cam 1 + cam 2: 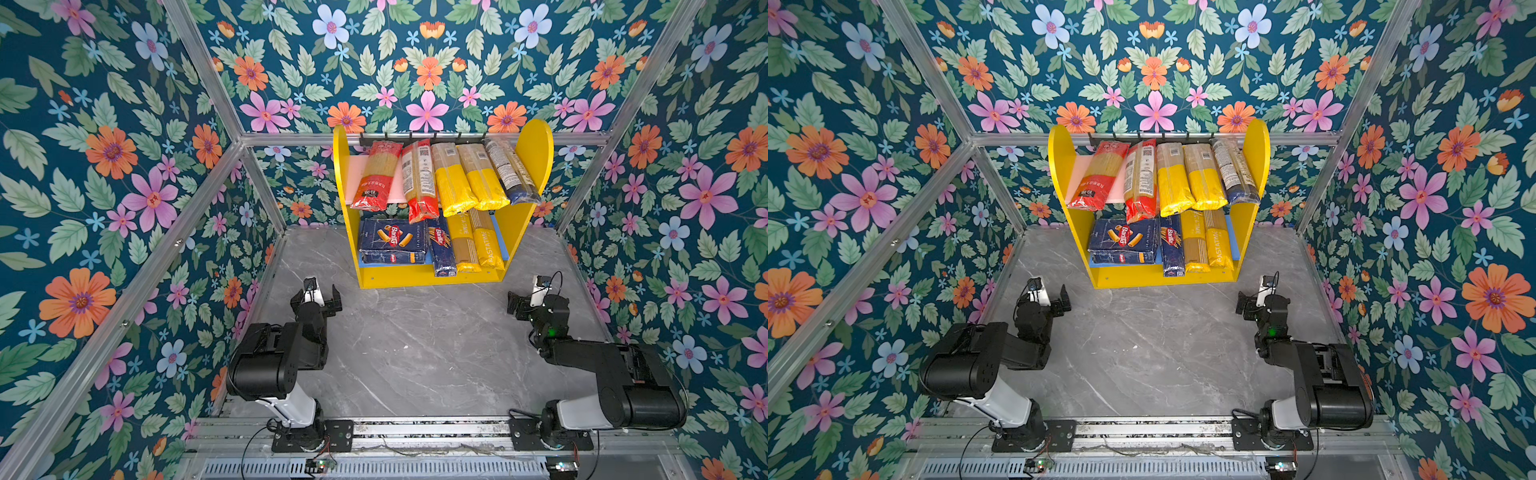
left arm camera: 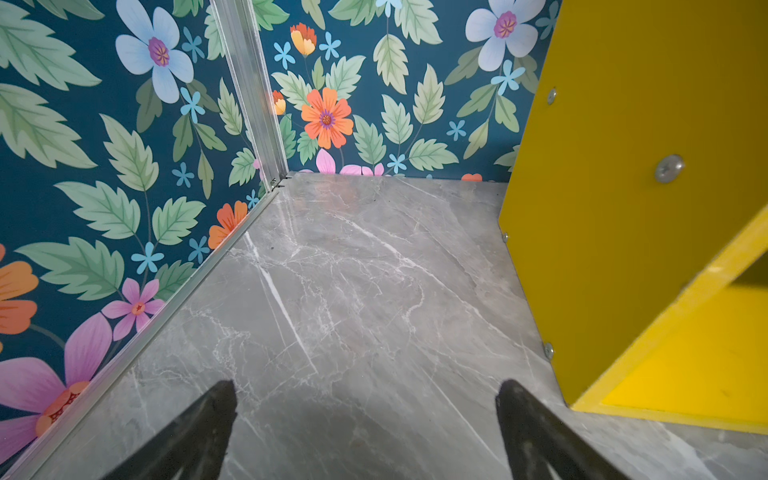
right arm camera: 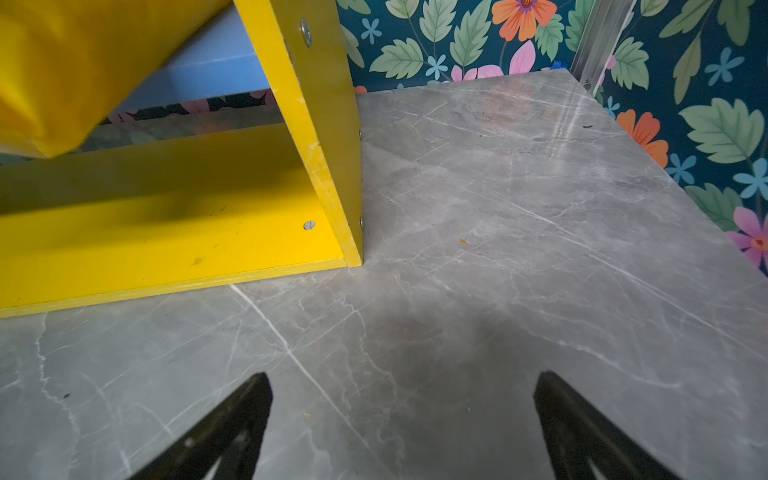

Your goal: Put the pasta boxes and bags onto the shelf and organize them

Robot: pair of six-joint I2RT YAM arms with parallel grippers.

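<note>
In both top views the shelf (image 1: 536, 166) (image 1: 1256, 158) stands at the back of the table. On its pink upper board lie two red-ended bags (image 1: 376, 174), two yellow bags (image 1: 465, 183) and a clear bag with a dark blue end (image 1: 513, 170). The blue lower board carries a wide Barilla box (image 1: 392, 241), a narrow Barilla box (image 1: 441, 249) and two yellow PASTATIME bags (image 1: 478, 245). My left gripper (image 1: 316, 296) (image 2: 365, 388) is open and empty, short of the shelf's left front corner. Right of the shelf's front, my right gripper (image 1: 534, 297) (image 3: 403, 378) is open over bare table.
The grey marble table (image 1: 415, 353) is walled in by floral panels on three sides, with aluminium posts (image 1: 208, 75) at the corners. Both arm bases sit on a rail (image 1: 415, 432) along the front edge. The shelf's yellow side panel (image 2: 623, 208) is close to the left gripper.
</note>
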